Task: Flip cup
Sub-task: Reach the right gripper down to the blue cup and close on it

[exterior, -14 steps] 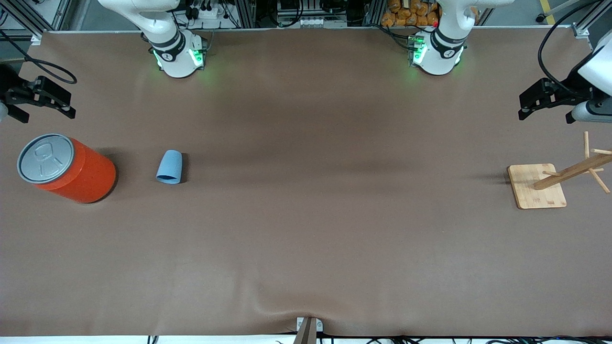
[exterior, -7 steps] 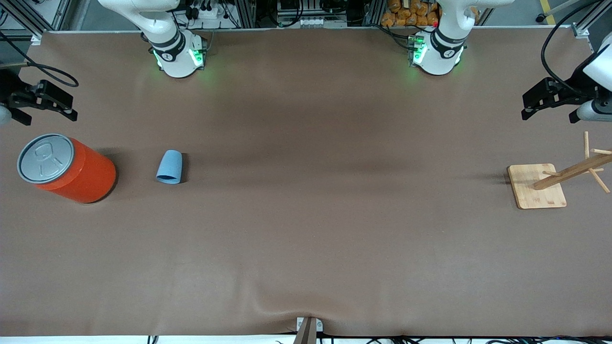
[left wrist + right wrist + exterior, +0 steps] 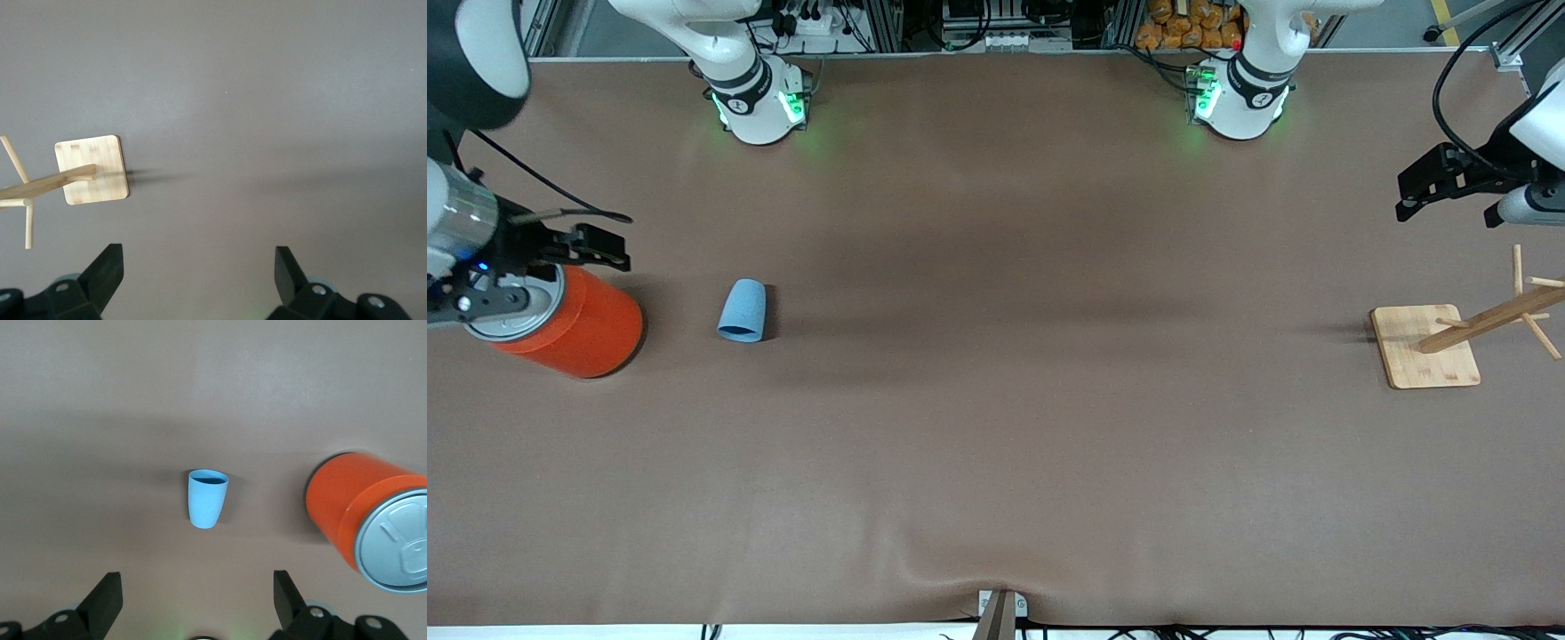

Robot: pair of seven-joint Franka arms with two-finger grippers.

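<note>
Over at the right arm's end of the table, the right gripper is hanging above the large orange can with grey lid, its black fingers spread wide with nothing between them; just beside that can, toward the middle of the table, the small light-blue tapered plastic cup is lying on its side on the brown table covering, well apart from the claw; its darker blue mouth is facing the front camera, narrow base pointing toward the robot bases; it's looking light, thin-walled and likely slick, so pinching across the body near the wider rim seems safest; past the wooden peg rack on its square base, the left gripper is waiting, released and empty
</note>
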